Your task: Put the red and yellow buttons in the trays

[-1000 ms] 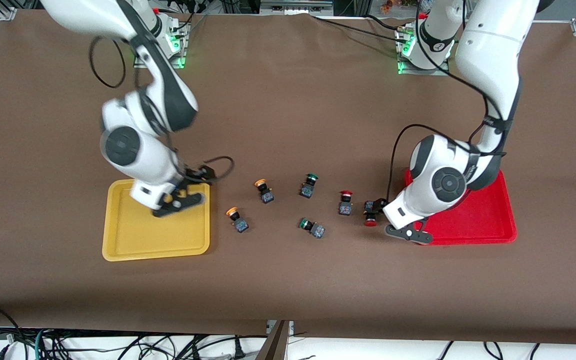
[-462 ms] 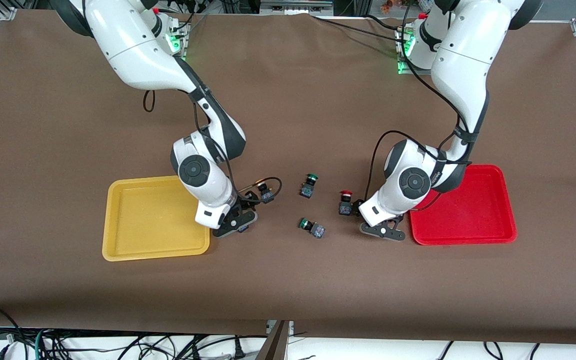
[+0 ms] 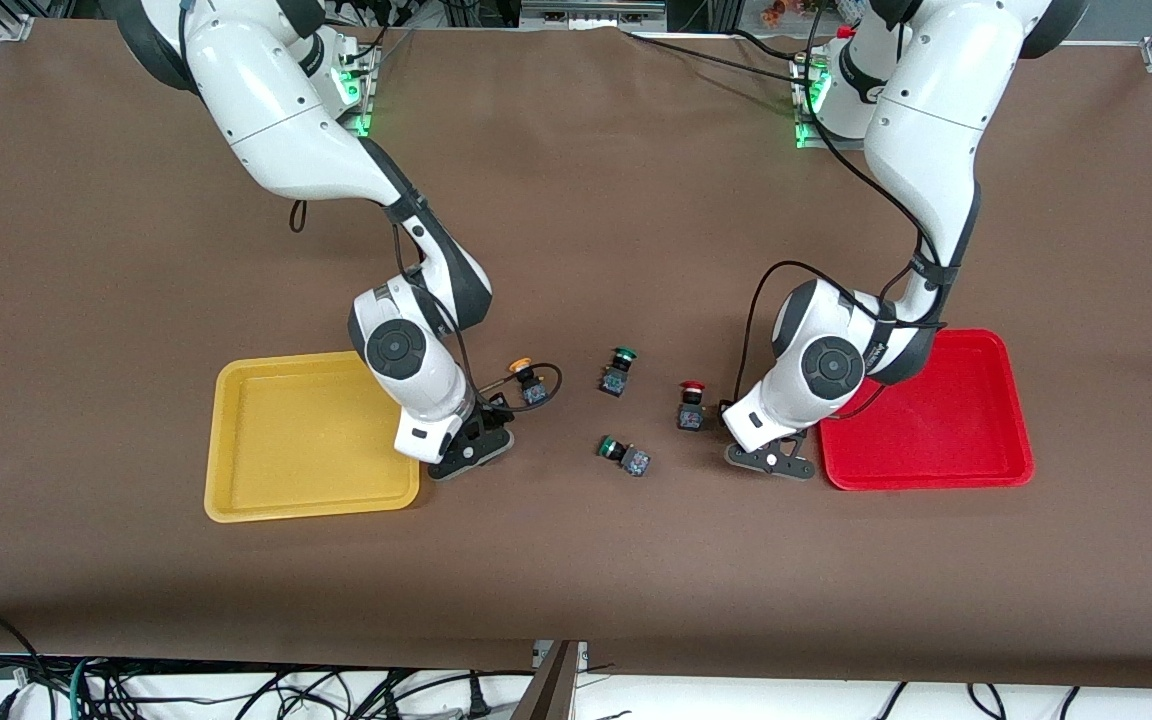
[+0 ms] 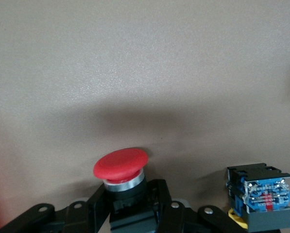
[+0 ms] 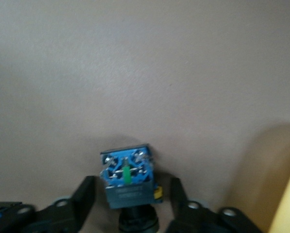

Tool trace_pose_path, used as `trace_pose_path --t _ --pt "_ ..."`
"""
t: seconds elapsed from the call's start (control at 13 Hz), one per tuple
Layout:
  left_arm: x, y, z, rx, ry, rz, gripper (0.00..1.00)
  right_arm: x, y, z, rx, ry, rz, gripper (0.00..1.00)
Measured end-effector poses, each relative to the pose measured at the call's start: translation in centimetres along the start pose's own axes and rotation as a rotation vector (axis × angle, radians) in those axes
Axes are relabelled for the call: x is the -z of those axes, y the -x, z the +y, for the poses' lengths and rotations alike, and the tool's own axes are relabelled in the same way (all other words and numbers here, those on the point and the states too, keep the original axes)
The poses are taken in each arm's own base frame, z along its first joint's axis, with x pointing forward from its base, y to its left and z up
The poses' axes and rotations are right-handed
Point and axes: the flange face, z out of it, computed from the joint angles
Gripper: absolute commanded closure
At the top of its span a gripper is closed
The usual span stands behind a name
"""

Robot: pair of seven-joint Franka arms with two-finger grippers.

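A second before, the right gripper (image 3: 473,452) had hung over the yellow tray (image 3: 221,440); now it was down on the table just beside that tray. Its fingers stood wide apart on both sides of the nearer yellow button (image 5: 127,174), not yet pressing it. The other yellow button (image 3: 527,380), the two green buttons (image 3: 617,370) (image 3: 624,454) and the standing red button (image 3: 691,405) had not moved. The left gripper (image 3: 771,460) had come away from the red tray (image 3: 1021,470) and its fingers seemed closed on the second red button (image 4: 121,167). Both trays were empty, so I judged two pickups were just starting.
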Motion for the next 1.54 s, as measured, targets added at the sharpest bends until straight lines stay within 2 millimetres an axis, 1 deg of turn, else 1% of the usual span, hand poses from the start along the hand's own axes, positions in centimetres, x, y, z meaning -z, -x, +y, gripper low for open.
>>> trace_pose_path --t 0.08,0.15,0.23,0.31,0.38,0.46,0.54,0.62,0.69,0.77,0.85,0.92,1.0,1.08,1.15,1.23,1.31,1.38,1.46,1.54 --pt "0.8 -0.4 -0.4 0.004 0.0 0.018 0.91 0.3 -0.2 0.7 -0.037 -0.021 -0.004 0.99" --pt "2.7 -1.1 -1.2 0.008 -0.002 0.051 0.91 0.8 -0.4 1.2 -0.063 -0.036 -0.016 1.0" --pt "5.4 -1.7 -2.5 0.005 -0.005 0.082 0.9 1.6 -0.6 1.6 -0.074 -0.042 -0.032 1.0" --pt "8.2 -2.0 -4.2 0.001 -0.012 0.091 0.85 2.8 -0.8 1.9 -0.079 -0.044 -0.055 1.0" --pt "10.9 -1.9 -6.3 -0.003 -0.022 0.087 0.84 4.5 -1.0 2.2 -0.08 -0.043 -0.083 1.0" --pt "12.9 -1.6 -8.8 -0.01 -0.033 0.07 0.84 6.6 -1.2 2.7 -0.073 -0.04 -0.11 1.0" --pt "13.8 -0.9 -11.6 -0.015 -0.039 0.024 0.84 9.0 -1.4 3.6 -0.044 -0.031 -0.128 1.0" --pt "13.4 0.1 -14.4 -0.013 -0.035 -0.04 0.8 10.8 -1.4 5.3 -0.003 -0.007 -0.134 0.98" --pt "11.8 1.2 -16.9 0.004 -0.028 -0.098 0.71 11.9 -1.3 7.7 0.038 0.023 -0.138 0.9" --pt "9.4 2.4 -19.3 0.023 -0.018 -0.145 0.48 11.9 -0.8 10.9 0.069 0.048 -0.145 0.83" --pt "7.1 3.4 -20.8 0.031 -0.009 -0.187 0.0 11.2 0.0 14.1 0.084 0.063 -0.151 0.79" --pt "5.0 4.1 -21.4 0.035 -0.001 -0.219 0.0 9.7 1.2 17.2 0.081 0.072 -0.151 0.53" --pt "3.9 4.3 -21.3 0.034 0.001 -0.233 0.0 7.8 2.8 19.9 0.066 0.077 -0.148 0.11" --pt "3.9 4.2 -20.9 0.028 0.003 -0.231 0.0 5.8 4.5 22.0 0.049 0.078 -0.154 0.01" --pt "5.0 3.6 -20.4 0.019 0.003 -0.213 0.0 4.4 5.8 23.3 0.031 0.075 -0.168 0.01" --pt "6.8 3.0 -19.4 0.003 0.005 -0.187 0.0 4.1 6.2 23.6 0.016 0.063 -0.181 0.01" --pt "8.8 2.3 -17.3 -0.012 0.012 -0.162 0.0 4.7 5.9 23.0 -0.011 0.032 -0.189 0.01" --pt "10.6 1.8 -14.4 -0.003 0.017 -0.141 0.0 6.3 4.8 21.5 -0.043 -0.009 -0.193 0.01" --pt "11.6 1.4 -10.6 0.023 0.019 -0.128 0.0 8.4 3.4 19.1 -0.077 -0.036 -0.202 0.01" --pt "11.7 1.3 -6.3 0.053 0.019 -0.125 0.0 10.3 1.9 15.8 -0.111 -0.044 -0.205 0.01"
